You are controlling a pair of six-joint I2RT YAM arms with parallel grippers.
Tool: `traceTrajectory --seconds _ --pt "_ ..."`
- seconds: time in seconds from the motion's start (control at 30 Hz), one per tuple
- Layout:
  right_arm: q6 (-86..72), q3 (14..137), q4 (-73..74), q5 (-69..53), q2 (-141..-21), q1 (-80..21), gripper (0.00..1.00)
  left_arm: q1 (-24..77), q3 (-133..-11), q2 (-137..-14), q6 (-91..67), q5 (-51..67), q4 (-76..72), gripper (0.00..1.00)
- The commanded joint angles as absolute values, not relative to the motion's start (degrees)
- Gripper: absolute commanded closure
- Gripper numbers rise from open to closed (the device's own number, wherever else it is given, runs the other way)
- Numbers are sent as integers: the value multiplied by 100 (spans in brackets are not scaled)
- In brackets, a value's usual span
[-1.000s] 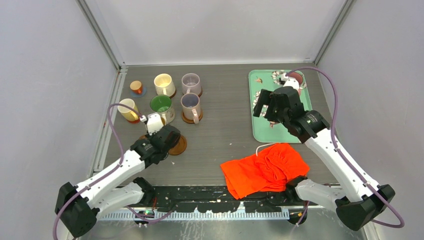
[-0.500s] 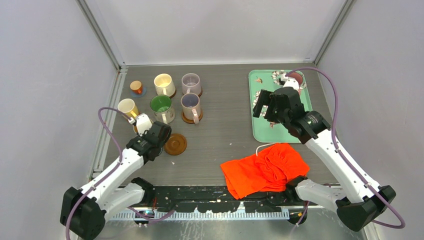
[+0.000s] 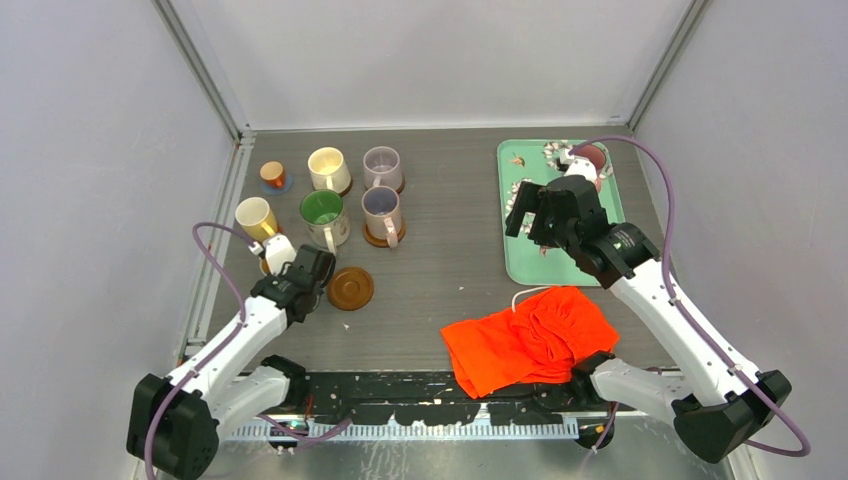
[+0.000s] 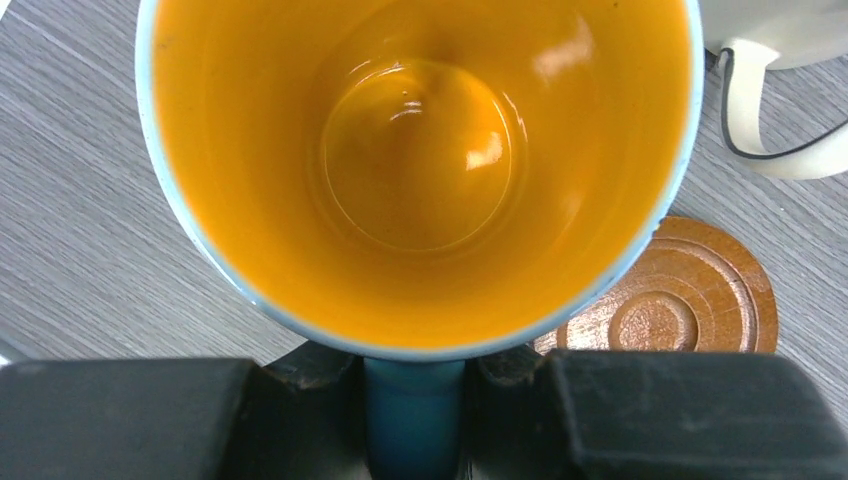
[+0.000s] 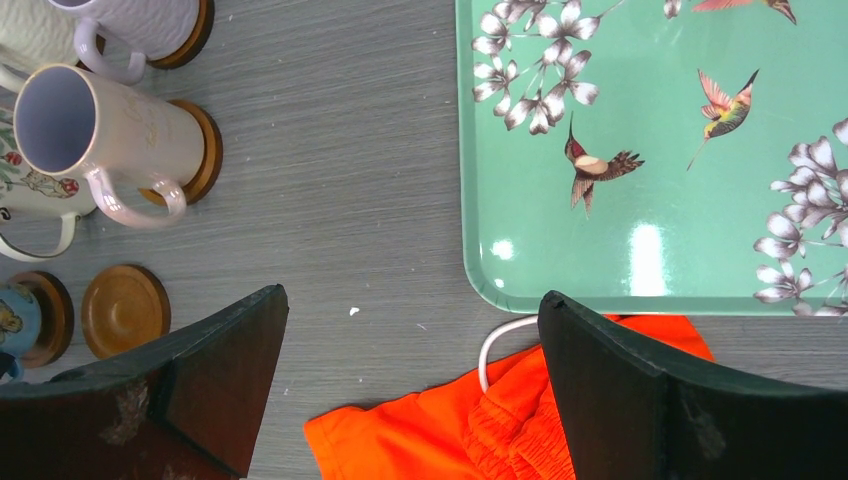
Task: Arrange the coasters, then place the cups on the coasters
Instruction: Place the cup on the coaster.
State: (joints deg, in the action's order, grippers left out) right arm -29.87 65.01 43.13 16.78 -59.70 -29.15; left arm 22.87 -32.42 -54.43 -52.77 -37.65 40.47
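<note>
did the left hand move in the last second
Yes: the left hand slid left in the top view, off the bare brown coaster it had partly covered.

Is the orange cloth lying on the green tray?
No, the orange cloth lies on the table, by the near edge of the green tray, not on it.

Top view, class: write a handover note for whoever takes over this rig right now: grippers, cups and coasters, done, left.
Left gripper: shut on the handle of the blue mug with orange inside, at a round brown wooden coaster; whether set down, cannot tell.
Right gripper: open, empty, by the teal floral tray.
Done: six other cups far left, coasters under most.
Left: release the blue mug; one grooved brown coaster is bare; what seems a maroon cup sits on the tray.
</note>
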Motion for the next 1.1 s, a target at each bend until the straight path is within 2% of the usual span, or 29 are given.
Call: traceTrajectory --seconds 0.0,0.47,0.63,1.07 --pt "-2892 6521 4210 1662 -5845 -2938 0 2149 -3267 -5393 -5436 -4042 3551 100" --pt "-2883 6487 4192 1673 -5855 -2942 0 2048 -3163 -5423 -5637 -4020 3581 99" --pt "-2883 6479 4192 1670 -5861 -2936 0 2041 -3149 -5448 -5728 -4044 3621 95" --pt "-2874 6486 4209 1666 -5834 -2936 0 2039 -3317 -5487 -6097 -4097 4141 57"
